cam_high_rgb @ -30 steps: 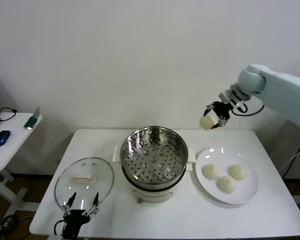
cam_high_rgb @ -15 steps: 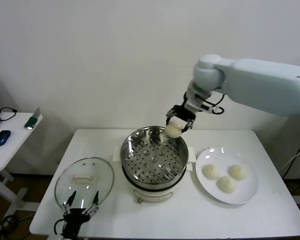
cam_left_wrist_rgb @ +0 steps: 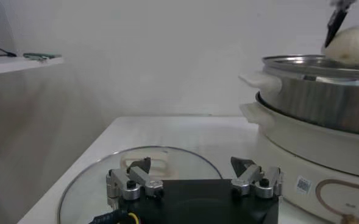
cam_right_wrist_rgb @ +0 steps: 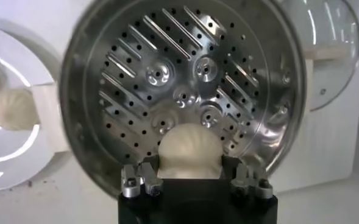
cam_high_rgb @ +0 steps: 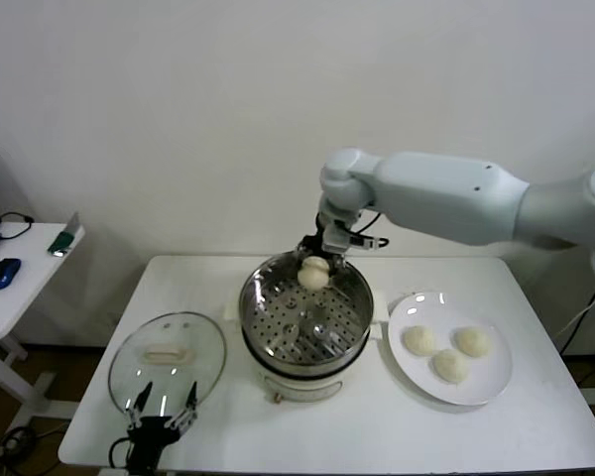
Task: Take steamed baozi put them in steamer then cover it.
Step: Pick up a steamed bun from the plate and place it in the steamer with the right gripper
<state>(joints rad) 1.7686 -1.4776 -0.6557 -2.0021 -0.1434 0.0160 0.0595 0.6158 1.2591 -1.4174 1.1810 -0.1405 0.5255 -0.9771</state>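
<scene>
Right gripper (cam_high_rgb: 315, 260) pinching bun (cam_high_rgb: 313, 275) above steamer (cam_high_rgb: 263, 297); lower near perforated floor before releasing. Left gripper (cam_high_rgb: 162, 406) spread, idle over lid (cam_high_rgb: 167, 352).

right gripper (cam_high_rgb: 316, 260): holds baozi (cam_high_rgb: 313, 275) | over steamer (cam_high_rgb: 305, 312) far rim

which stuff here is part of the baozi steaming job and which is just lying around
Part of the job:
- steamer
- baozi held by the right gripper over the steamer
- three baozi on the white plate
- glass lid, left gripper open beside it

Lying around:
- blue mouse, side table
- green item, side table
</scene>
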